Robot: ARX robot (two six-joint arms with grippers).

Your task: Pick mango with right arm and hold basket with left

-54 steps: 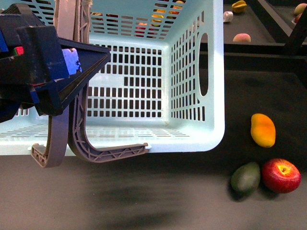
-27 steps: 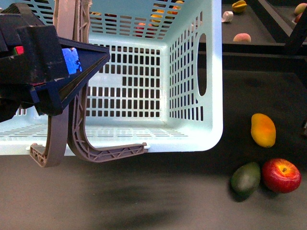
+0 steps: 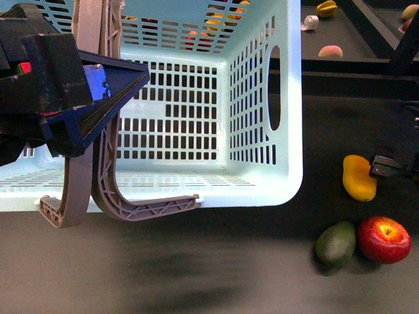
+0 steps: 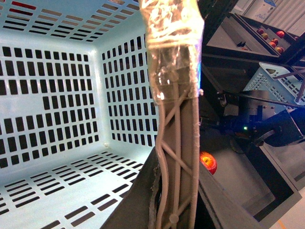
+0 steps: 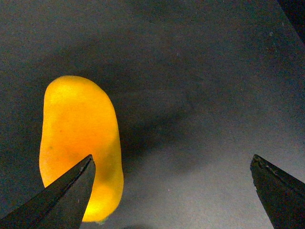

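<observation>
The mango (image 3: 355, 180) lies on the dark table to the right of the light blue basket (image 3: 262, 190). My right gripper (image 3: 393, 167) reaches in from the right edge and partly covers the mango's right side. In the right wrist view the right gripper (image 5: 171, 160) is open, and the mango (image 5: 78, 143) sits by one fingertip (image 5: 71, 191), off to one side of the gap. My left gripper (image 3: 98, 91) is shut on the basket's grey-brown handle (image 3: 105, 176). The handle (image 4: 176, 143) runs up between its jaws in the left wrist view.
A red apple (image 3: 384, 239) and a dark green oval fruit (image 3: 335, 243) lie close together in front of the mango. The apple also shows in the left wrist view (image 4: 208, 162). A starfruit (image 3: 326, 8) and a peach (image 3: 330, 51) lie far back.
My right gripper has come into the front view from the right edge and now overlaps the mango. The basket's right side has shifted slightly left. The left gripper keeps its hold.
</observation>
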